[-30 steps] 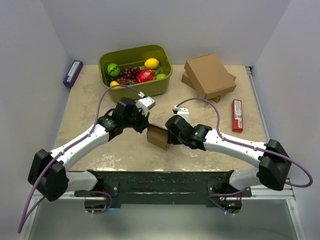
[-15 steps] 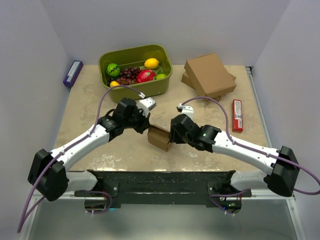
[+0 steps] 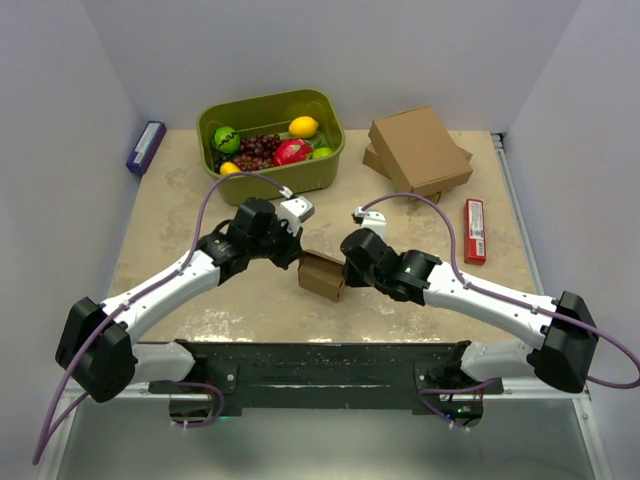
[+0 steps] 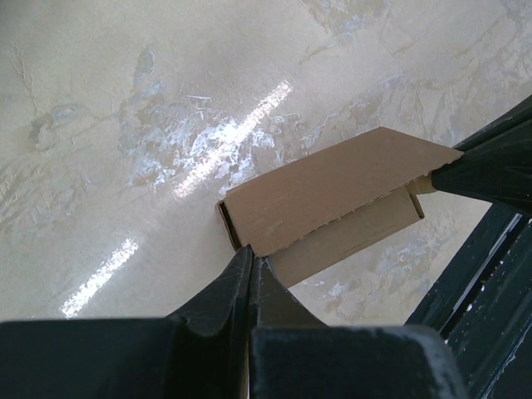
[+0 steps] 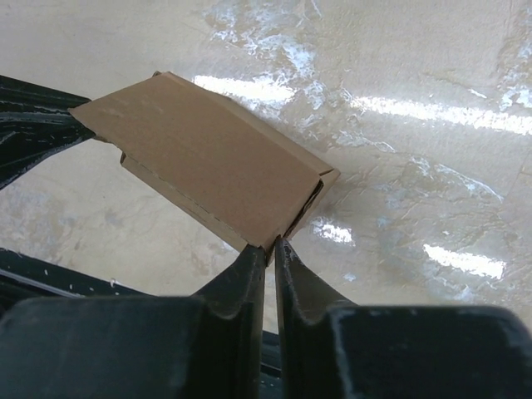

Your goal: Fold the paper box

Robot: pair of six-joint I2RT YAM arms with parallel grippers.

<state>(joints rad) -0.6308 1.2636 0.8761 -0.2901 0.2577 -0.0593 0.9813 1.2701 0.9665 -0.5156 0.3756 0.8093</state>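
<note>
Because each arm grips only a small corner of thin cardboard, the main danger is a tear or a slip. If the arms pull apart or twist unevenly, a corner could rip. If either pinch is too shallow, the piece could swing free from one side and drop out of line. The upper panel also looks only loosely laid over the layer beneath, so it may spring open if nothing presses it flat.

The paper box (image 3: 322, 275) is held at the middle of the worktop (image 3: 170, 230), directly between the two arms and close to their near edge. The left tool (image 4: 251, 258) has its fingers pressed together, pinching one corner of the box. The right tool (image 5: 270, 249) is nearly closed, pinching the opposite corner, with only a thin slit between its fingers. Whether the underside rests on the worktop cannot be told.

The box is plain brown and unmarked, partly folded into a low, flattish, oblong shape. A wide top panel overlaps a narrower layer below. One long edge looks slightly ragged, and a dark gap shows at a corner where the sides have not closed.
</note>
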